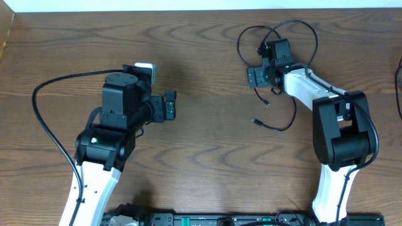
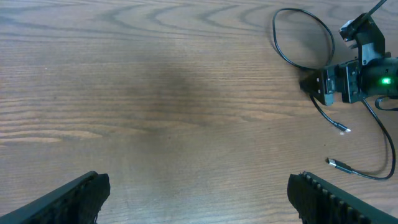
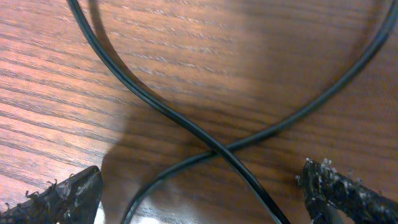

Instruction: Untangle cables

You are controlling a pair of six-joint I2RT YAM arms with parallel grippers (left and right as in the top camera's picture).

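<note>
A thin black cable (image 1: 284, 26) lies at the back right of the table, looped over itself, with two small plug ends (image 1: 254, 120) trailing forward. My right gripper (image 1: 256, 76) is open and low over it. In the right wrist view the black cable (image 3: 155, 102) crosses itself between the spread fingers (image 3: 202, 193), which do not touch it. My left gripper (image 1: 169, 105) is open and empty at centre left, far from the cable. The left wrist view shows its fingers (image 2: 199, 199) apart and the cable loop (image 2: 298, 37) in the distance. No white cable shows clearly.
The small white object (image 1: 144, 66) on my left arm is its wrist camera. The left arm's own thick black cable (image 1: 47, 119) arcs over the table's left side. The table's back edge (image 1: 188, 11) is near the loop.
</note>
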